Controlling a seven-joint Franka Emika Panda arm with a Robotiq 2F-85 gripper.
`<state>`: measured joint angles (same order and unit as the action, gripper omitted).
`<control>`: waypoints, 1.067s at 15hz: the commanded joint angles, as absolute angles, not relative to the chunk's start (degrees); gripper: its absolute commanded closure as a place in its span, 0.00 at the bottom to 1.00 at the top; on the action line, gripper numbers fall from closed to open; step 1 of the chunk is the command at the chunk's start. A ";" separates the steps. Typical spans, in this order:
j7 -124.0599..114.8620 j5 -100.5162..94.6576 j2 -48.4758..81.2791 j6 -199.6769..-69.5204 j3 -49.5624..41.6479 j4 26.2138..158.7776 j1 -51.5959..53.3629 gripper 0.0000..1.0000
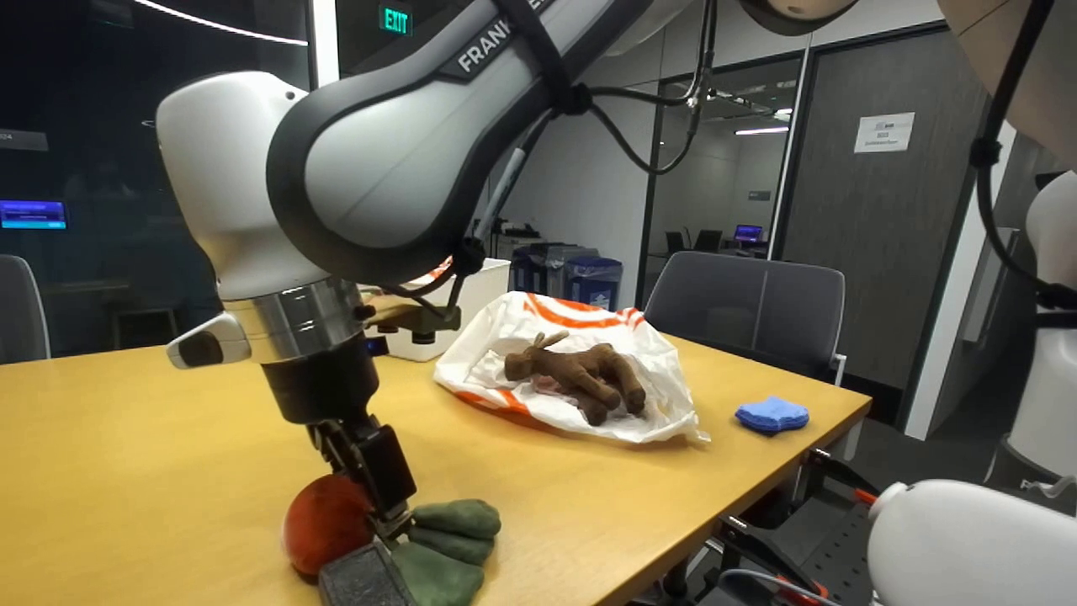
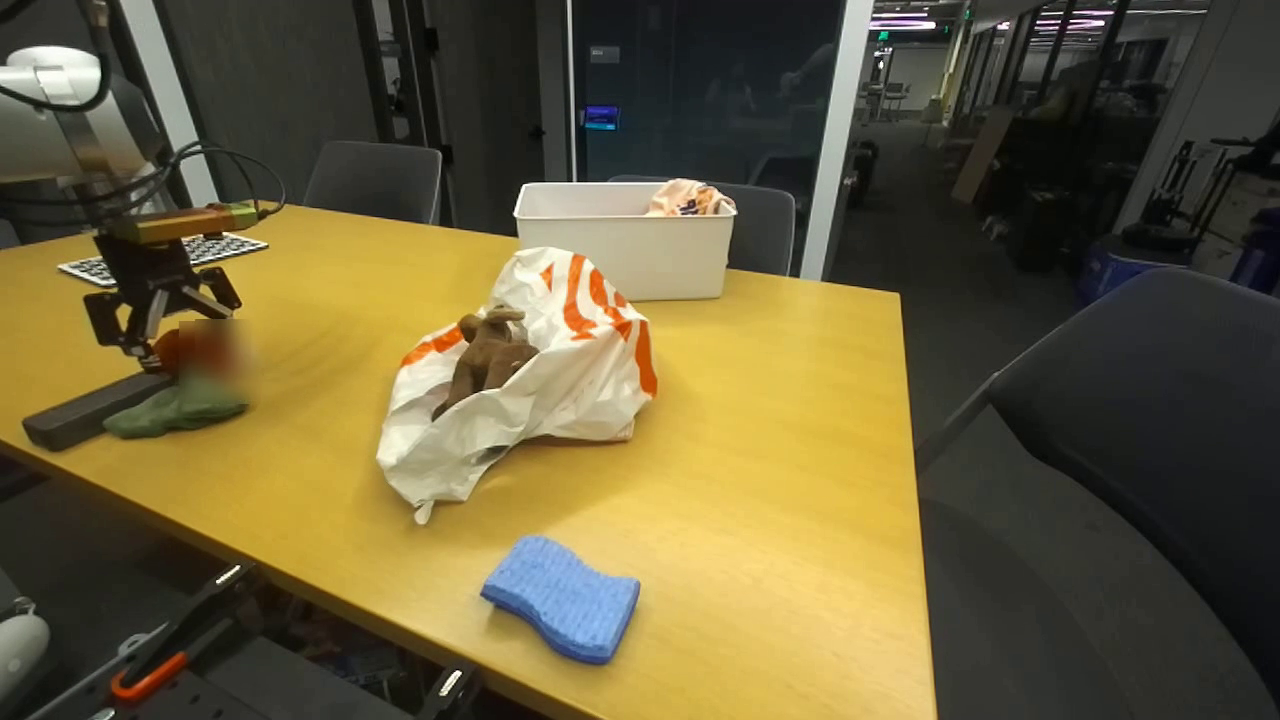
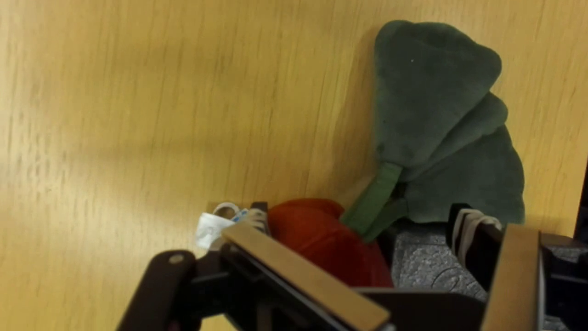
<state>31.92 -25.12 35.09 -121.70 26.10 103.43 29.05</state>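
Observation:
My gripper (image 3: pixel 363 221) points down with its jaws wide apart, low over a red plush ball (image 3: pixel 321 236) with green fabric leaves (image 3: pixel 436 92). In the wrist view one finger stands along the ball's left side; whether it touches is unclear. The opposite finger is above a dark grey speckled block (image 3: pixel 429 262), by the leaves' lower edge. Part of the ball is hidden behind the gripper. A white tag (image 3: pixel 211 230) lies beside the left finger. In both exterior views the ball (image 1: pixel 324 526), leaves (image 2: pixel 180 405) and block (image 2: pixel 90 410) lie close together under the gripper (image 1: pixel 391 522).
A white and orange plastic bag (image 2: pixel 590 370) with a brown plush animal (image 1: pixel 580 374) in its mouth lies on the table (image 2: pixel 780 420). Behind stands a white bin (image 2: pixel 625 250) with cloth inside. A blue sponge (image 2: pixel 565 600) sits near the table edge. Chairs (image 1: pixel 749 311) surround the table.

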 commanded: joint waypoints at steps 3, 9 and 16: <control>31.09 -28.84 39.36 -125.23 22.96 98.23 33.00 0.26; 28.27 -29.41 40.32 -124.66 20.16 95.76 35.58 0.71; 13.16 -39.90 32.86 -120.21 14.03 99.16 42.35 0.96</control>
<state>19.89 -35.43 37.45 -123.47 16.77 97.04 39.06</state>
